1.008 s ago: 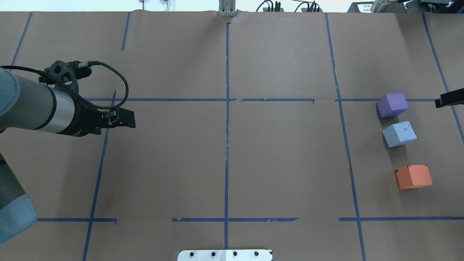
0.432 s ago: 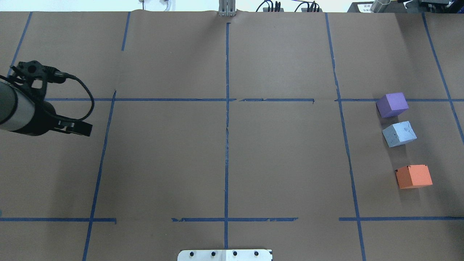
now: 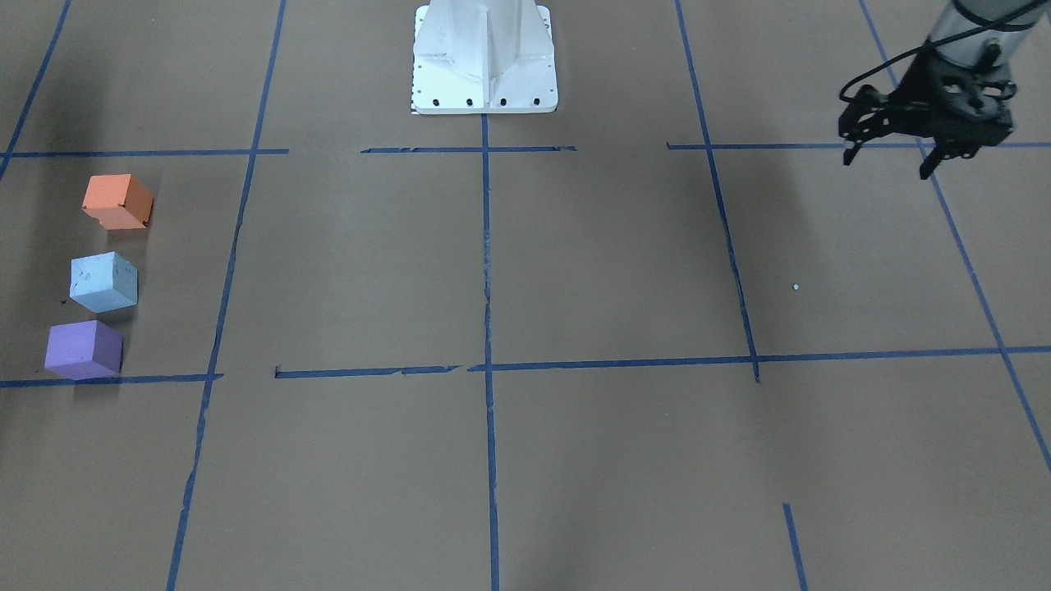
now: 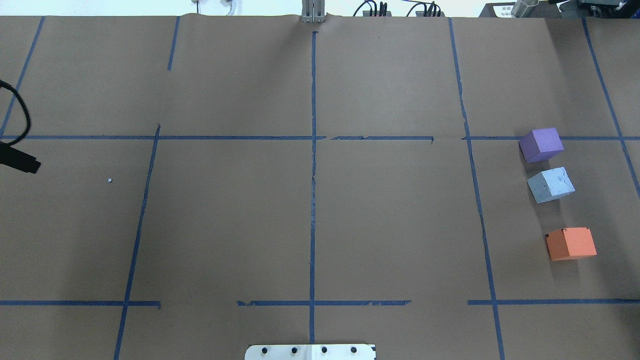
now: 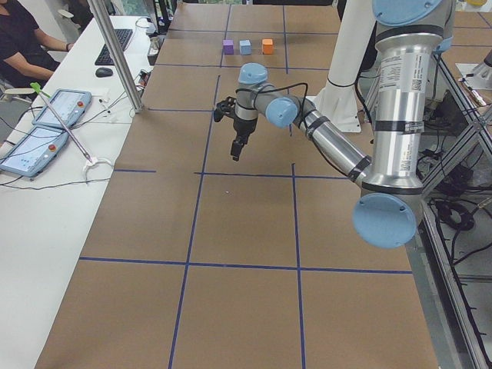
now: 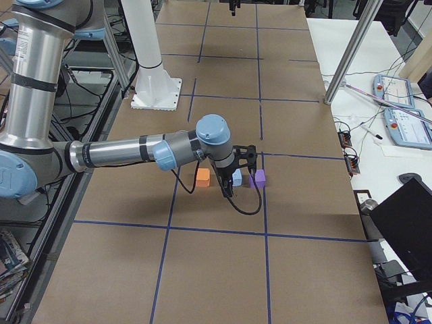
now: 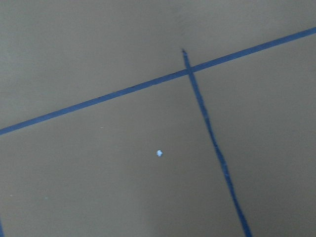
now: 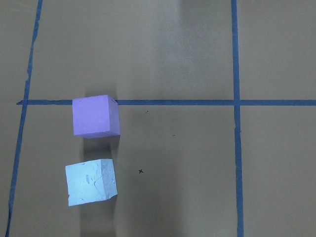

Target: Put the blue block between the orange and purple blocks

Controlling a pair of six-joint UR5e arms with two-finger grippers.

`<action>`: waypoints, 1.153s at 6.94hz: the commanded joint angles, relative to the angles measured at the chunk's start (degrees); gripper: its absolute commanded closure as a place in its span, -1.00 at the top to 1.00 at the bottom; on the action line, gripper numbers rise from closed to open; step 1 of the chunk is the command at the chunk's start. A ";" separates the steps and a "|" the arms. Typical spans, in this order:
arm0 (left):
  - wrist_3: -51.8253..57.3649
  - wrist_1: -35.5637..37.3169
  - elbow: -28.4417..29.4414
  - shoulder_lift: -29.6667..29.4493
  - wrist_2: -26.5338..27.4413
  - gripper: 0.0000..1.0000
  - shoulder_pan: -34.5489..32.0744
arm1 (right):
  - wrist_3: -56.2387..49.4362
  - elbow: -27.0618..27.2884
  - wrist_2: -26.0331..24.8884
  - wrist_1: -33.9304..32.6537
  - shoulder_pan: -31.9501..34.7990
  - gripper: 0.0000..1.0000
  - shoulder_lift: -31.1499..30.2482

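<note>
The left claw point(image 3: 887, 164) hangs over the left end of the table point(image 4: 225, 225). Its two fingers are spread wide and hold nothing. Far off to its right sits the blue block point(image 4: 551, 185), between the purple block point(image 4: 541, 144) and the orange block point(image 4: 570, 243), touching neither. The right claw point(image 6: 226, 191) hangs close by these blocks. It is spread wide too.

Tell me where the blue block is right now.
In the overhead view the blue block sits far right, between the purple block and the orange block, touching neither.
</note>
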 commanded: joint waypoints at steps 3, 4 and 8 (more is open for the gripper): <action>27.55 0.11 13.31 6.04 -10.20 1.00 -20.97 | -4.18 -0.04 -0.14 -1.60 0.18 1.00 -2.66; 27.74 0.12 15.68 6.30 -10.20 1.00 -21.34 | -4.61 0.22 -0.32 -1.60 0.17 1.00 -3.36; 23.30 2.82 16.23 6.14 -10.20 1.00 -23.72 | -5.23 3.91 -4.15 -7.58 -3.94 1.00 -2.84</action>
